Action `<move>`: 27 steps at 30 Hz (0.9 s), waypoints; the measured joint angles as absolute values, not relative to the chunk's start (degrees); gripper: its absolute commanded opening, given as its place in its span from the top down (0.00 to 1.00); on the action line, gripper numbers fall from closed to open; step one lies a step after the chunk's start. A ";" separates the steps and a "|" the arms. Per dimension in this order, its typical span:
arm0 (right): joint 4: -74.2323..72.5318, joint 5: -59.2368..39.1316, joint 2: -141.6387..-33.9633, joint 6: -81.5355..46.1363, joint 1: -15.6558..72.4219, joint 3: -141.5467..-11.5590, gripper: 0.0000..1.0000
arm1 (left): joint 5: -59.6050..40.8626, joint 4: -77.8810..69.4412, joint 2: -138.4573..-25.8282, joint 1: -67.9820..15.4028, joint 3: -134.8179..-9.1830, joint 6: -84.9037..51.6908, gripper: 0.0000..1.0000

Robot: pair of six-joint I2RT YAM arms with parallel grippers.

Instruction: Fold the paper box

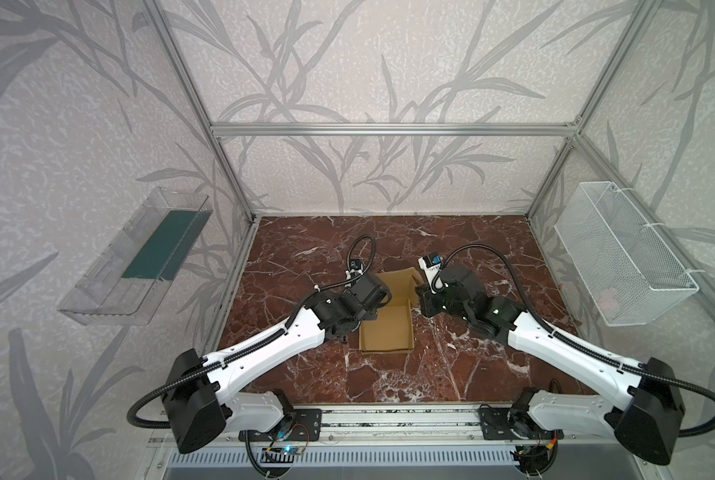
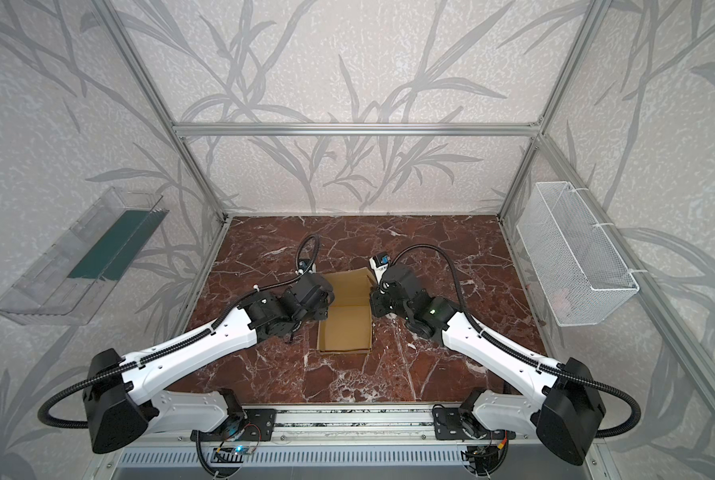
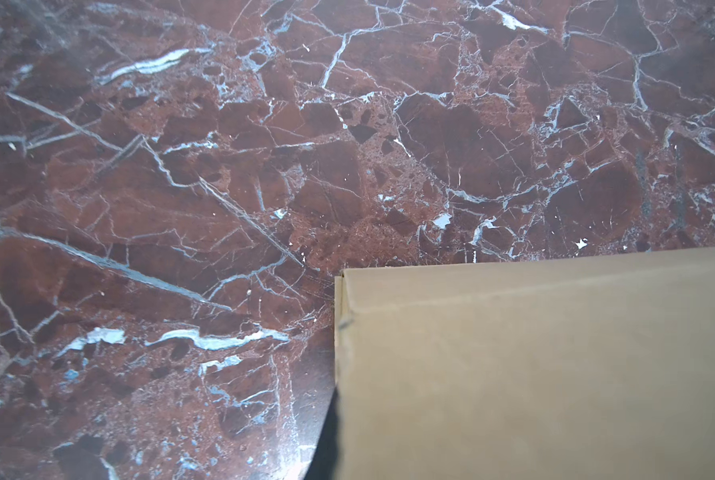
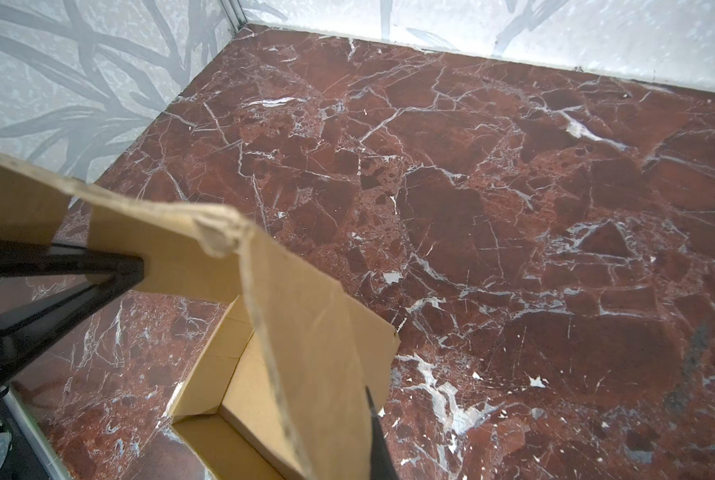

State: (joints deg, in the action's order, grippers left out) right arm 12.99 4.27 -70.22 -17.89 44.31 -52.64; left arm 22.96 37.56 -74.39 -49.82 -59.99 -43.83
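**Item 1, paper box**: you have it at the middle of the red marble table, between your 2 arms. The near half is an open tray with walls up at the near side and both flanks. The far half, the lid, stands tilted up from the tray's far edge. The right wrist view shows 1 side flap hanging off the lid.

**Item 2, left arm:** it reaches in from the near left corner, forearm slanting low over the table, wrist bent toward the box's left side. Your left gripper has its fingers pressed together on the raised lid. In the left wrist view, cardboard lies close against the camera, with 1 dark finger showing at its edge.

**Item 3, right arm:** it mirrors the left arm from the near right corner, wrist turned in at the lid's right corner. Your right gripper is clenched on the lid's side flap. 1 finger lies against that flap.

**Item 4, fixtures:** a clear plastic tray on the left wall and a white wire basket on the right wall, both well apart from the box
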 measured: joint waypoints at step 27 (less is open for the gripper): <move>9.54 8.12 -71.75 -28.86 48.03 -50.35 1.00 | 22.61 31.83 -70.52 -50.19 -52.90 -50.65 1.00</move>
State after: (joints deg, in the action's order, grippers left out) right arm 9.54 8.12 -71.75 -28.86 48.03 -50.35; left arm 22.61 31.83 -70.52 -50.19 -52.90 -50.65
